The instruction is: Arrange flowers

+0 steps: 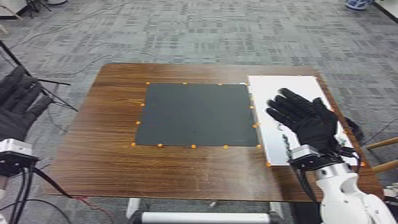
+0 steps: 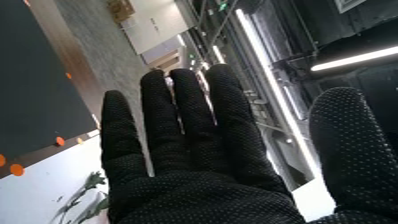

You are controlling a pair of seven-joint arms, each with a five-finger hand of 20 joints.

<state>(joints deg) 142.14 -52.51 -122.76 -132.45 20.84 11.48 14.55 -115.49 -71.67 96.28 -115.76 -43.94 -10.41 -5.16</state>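
Arm in white casing comes in at the near right, beside a white bar below the table's near edge. At its end, the robot's right hand, in a black fabric glove, is released, its fingers straight and slightly spread, grasping nothing, over a white sheet on the right side of the brown wooden table. Level with it on the other side, the left hand, gloved alike, is also released and empty, fingers extended, beyond the table's left edge.

Green leafy stems lie on the white sheet, seen close to the right hand in the right wrist view; the head view shows them partly hidden by that hand. Whether they bear blooms cannot be told. Just left of the sheet, a dark mat covers the middle of the table, with orange dots along the edges of both.

Around and beyond the tabletop spreads gray patterned carpet, with a wooden chair at the right and black stand legs at the left. Farthest off, a blue-and-white pot stands at the right, while strip lights glow overhead in the wrist view.
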